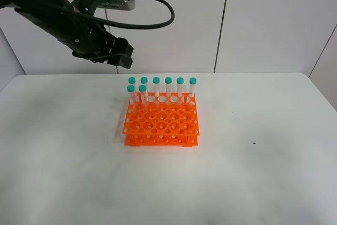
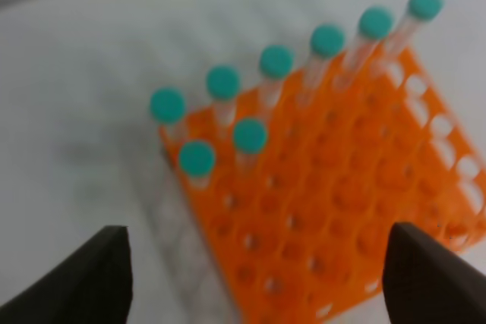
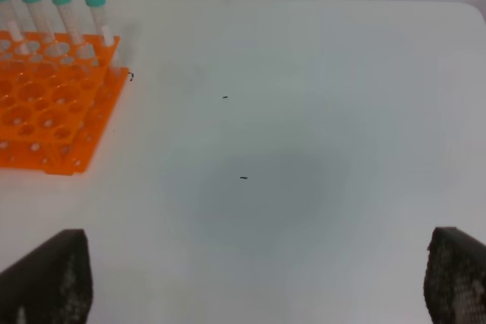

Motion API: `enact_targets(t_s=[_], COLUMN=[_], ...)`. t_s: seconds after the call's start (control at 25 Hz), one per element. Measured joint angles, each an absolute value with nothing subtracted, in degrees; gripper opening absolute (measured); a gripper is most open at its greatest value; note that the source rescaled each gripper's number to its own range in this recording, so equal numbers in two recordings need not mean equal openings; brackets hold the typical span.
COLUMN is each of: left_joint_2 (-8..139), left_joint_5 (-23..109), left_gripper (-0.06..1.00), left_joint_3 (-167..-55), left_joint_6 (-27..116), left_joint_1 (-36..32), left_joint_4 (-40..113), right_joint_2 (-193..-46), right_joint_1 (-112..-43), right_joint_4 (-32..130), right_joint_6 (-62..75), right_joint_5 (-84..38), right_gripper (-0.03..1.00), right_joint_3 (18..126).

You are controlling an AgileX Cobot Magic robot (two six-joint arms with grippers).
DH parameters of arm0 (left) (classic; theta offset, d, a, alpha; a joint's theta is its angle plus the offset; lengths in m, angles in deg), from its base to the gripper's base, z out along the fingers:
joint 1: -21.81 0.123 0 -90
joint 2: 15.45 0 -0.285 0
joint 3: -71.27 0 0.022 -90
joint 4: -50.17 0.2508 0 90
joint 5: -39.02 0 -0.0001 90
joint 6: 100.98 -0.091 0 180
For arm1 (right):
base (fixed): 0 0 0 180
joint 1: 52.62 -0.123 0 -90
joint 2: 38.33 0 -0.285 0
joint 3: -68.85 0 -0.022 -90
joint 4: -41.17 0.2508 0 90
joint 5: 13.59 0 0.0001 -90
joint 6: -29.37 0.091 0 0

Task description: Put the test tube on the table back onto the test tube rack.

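The orange test tube rack (image 1: 160, 123) stands in the middle of the white table (image 1: 63, 146). Several test tubes with teal caps stand upright in it: a full back row (image 1: 168, 87) and two in the second row at the left (image 1: 142, 94). No test tube lies on the table in any view. My left gripper (image 1: 119, 54) hangs high above the rack's left side. In the left wrist view it (image 2: 254, 294) is open and empty, with the rack (image 2: 342, 210) and tubes (image 2: 249, 136) below. My right gripper (image 3: 250, 286) is open and empty over bare table; the rack's right end (image 3: 45, 123) shows there.
A pale panelled wall (image 1: 263, 19) rises behind the table. Small dark specks (image 1: 254, 143) mark the tabletop right of the rack. The left arm's black cable (image 1: 158, 9) loops above the rack.
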State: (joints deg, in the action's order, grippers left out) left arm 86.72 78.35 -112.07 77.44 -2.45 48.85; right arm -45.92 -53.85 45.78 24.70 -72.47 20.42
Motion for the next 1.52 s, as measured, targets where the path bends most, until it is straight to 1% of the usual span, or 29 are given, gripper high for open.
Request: enact_targets(t_s=[0.2, 0.32, 0.56, 0.64, 0.84, 0.96, 1.12, 1.24, 1.52], left_joint_2=[94.4, 95.5, 95.5, 95.5, 95.5, 95.0, 91.0, 85.7, 66.9], left_joint_5=[91.8, 94.8, 98.5, 100.3, 106.0, 106.0, 106.0, 106.0, 106.0], left_gripper=[0.92, 0.9, 0.9, 0.9, 0.9, 0.9, 0.9, 0.9, 0.9], left_joint_3=[-118.6, -119.1, -119.5, -119.5, -119.5, -118.7, -112.0, -104.6, -86.1], left_joint_6=[75.3, 75.1, 75.8, 76.0, 76.2, 76.5, 76.6, 76.6, 77.6], left_joint_1=[1.4, 5.3, 16.3, 18.7, 20.4, 20.4, 20.4, 20.4, 20.4], left_joint_4=[48.8, 49.7, 50.6, 50.9, 50.8, 50.2, 49.2, 50.2, 50.2], right_joint_2=[-45.9, -45.9, -45.9, -45.9, -45.9, -45.9, -45.9, -45.9, -45.9], right_joint_1=[-53.9, -53.9, -53.9, -53.9, -53.9, -53.9, -53.9, -53.9, -53.9], right_joint_4=[45.8, 45.8, 45.8, 45.8, 45.8, 45.8, 45.8, 45.8, 45.8], right_joint_6=[24.7, 24.7, 24.7, 24.7, 24.7, 24.7, 24.7, 24.7, 24.7], right_joint_5=[-72.5, -72.5, -72.5, -72.5, -72.5, -72.5, -72.5, -72.5, -72.5], right_gripper=[0.94, 0.94, 0.94, 0.94, 0.94, 0.94, 0.94, 0.94, 0.94], right_joint_3=[20.4, 20.4, 20.4, 20.4, 20.4, 20.4, 20.4, 20.4, 20.4])
